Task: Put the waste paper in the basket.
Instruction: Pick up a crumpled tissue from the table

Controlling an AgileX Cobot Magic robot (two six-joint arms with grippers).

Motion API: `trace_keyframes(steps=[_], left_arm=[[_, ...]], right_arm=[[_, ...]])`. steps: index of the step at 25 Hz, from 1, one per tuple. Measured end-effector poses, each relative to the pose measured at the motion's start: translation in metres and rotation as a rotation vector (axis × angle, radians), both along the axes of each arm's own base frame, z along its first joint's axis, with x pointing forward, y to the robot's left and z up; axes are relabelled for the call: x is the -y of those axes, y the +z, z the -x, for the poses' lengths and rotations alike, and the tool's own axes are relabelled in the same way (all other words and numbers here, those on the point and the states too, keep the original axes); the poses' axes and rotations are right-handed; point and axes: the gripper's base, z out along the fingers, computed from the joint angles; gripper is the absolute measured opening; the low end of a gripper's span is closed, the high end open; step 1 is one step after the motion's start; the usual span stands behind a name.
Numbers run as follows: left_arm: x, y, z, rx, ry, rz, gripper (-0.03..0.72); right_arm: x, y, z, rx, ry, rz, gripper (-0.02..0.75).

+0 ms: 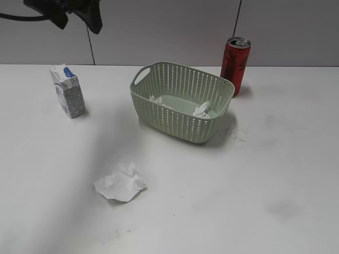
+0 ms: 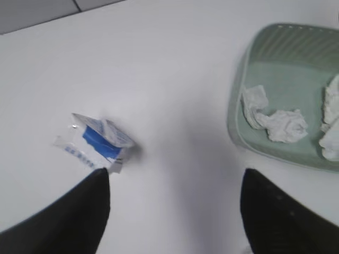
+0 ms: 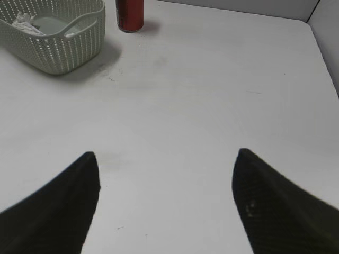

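Observation:
The sage-green basket [image 1: 183, 100] stands at the table's middle back. Two crumpled white paper wads lie inside it, one at the left [image 1: 155, 99] and one at the right [image 1: 201, 110]; the left wrist view shows them too [image 2: 275, 121] [image 2: 331, 124], and the basket rim [image 2: 235, 106]. A third wad [image 1: 121, 183] lies on the table in front of the basket. My left gripper [image 1: 79, 16] is open and empty, high at the top left; its jaws [image 2: 175, 182] hang above bare table. My right gripper [image 3: 165, 159] is open and empty over bare table, out of the exterior view.
A small grey-patterned carton with a blue top [image 1: 68, 91] stands at the back left, also in the left wrist view [image 2: 98, 143]. A red drink can [image 1: 235, 64] stands behind the basket's right end, also in the right wrist view [image 3: 130, 15]. The table's right edge meets a wall [image 3: 323, 32].

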Motion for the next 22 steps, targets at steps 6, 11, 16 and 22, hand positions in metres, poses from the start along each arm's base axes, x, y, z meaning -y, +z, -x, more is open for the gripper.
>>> trace_keyframes(steps=[6,11,16,22], left_arm=[[0.02,-0.013,0.047,-0.082,-0.098,-0.038,0.583],[0.032,-0.04,0.09,-0.141,-0.183,-0.087,0.583],[0.038,-0.091,0.116,-0.157,-0.291,-0.14,0.583],[0.034,-0.131,0.129,-0.116,-0.381,-0.168,0.583]], right_arm=[[0.0,0.0,0.0,0.0,0.0,0.0,0.589],[0.0,0.0,0.0,0.0,0.0,0.0,0.589],[0.0,0.0,0.0,0.0,0.0,0.0,0.589],[0.0,0.0,0.0,0.0,0.0,0.0,0.589]])
